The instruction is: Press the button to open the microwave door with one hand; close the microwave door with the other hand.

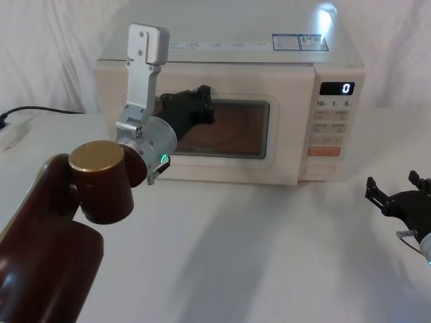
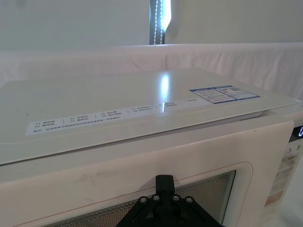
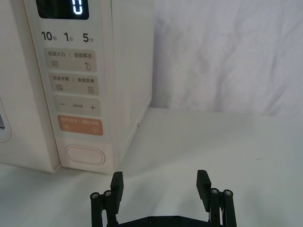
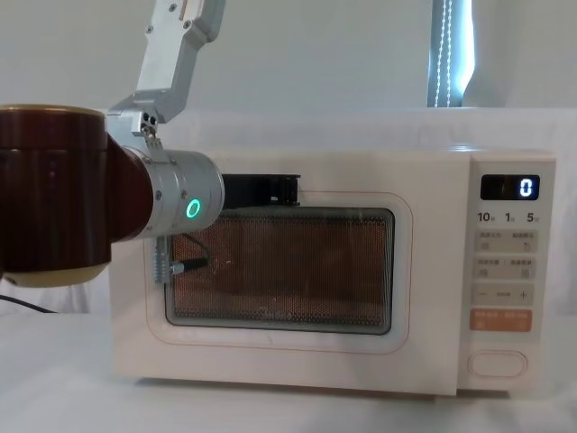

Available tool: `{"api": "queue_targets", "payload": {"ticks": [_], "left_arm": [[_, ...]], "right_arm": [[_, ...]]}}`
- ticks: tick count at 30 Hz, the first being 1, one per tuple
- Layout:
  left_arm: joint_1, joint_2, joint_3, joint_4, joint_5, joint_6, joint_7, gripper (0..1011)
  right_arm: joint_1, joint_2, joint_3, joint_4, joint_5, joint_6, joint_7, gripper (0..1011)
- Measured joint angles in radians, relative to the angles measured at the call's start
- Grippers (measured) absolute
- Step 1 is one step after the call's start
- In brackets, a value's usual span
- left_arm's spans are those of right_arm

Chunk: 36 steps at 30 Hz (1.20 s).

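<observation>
left gripper [image 1: 195, 108]: up against door's upper left, over the window; fingers shut
door [image 1: 222, 128]: slightly ajar, microwave's front left
button [image 3: 84, 154]: microwave's lower right corner, under orange key [image 3: 80, 125]
right gripper [image 3: 160, 187]: fingers spread, low on table [image 1: 256, 242] right of microwave, facing button, apart from it
</observation>
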State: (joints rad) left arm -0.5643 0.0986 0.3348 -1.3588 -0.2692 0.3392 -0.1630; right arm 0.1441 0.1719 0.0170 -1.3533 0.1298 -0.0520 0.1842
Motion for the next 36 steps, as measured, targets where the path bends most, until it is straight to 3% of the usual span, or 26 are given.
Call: {"api": "queue_targets", "payload": {"ticks": [29, 36], "left_arm": [[-0.018, -0.031, -0.023, 0.041, 0.036, -0.002, -0.015, 0], [-0.001, -0.026, -0.031, 0.015, 0.034, 0.021, -0.022, 0]], "right_arm": [[0.000, 0.000, 0.000, 0.000, 0.000, 0.000, 0.000, 1002], [0.000, 0.000, 0.000, 0.000, 0.000, 0.000, 0.000, 1002]]}}
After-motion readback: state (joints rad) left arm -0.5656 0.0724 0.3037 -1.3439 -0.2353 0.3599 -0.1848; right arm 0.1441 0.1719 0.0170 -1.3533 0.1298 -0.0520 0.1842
